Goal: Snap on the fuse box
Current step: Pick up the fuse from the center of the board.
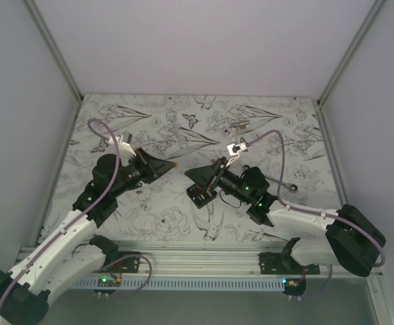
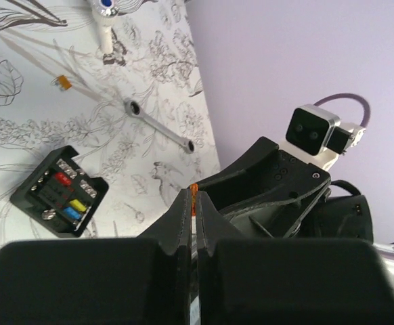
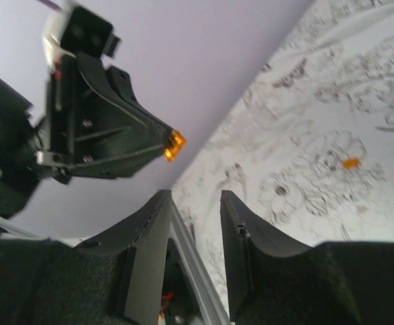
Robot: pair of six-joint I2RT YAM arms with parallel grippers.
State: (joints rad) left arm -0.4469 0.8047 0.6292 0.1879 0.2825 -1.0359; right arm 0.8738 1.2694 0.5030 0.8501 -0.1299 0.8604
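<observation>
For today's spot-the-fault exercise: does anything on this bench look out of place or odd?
Yes. A loose orange fuse lies on the patterned mat, beyond the wrench and well apart from the fuse box, where the other fuses sit. The left tool pinches a second orange fuse at its tips.

No writing, number or brand can be read in any view. The fuse box (image 2: 60, 191) shows no legible lettering, and the worktop (image 1: 149, 223) print carries only drawn flowers, leaves and butterflies.
</observation>
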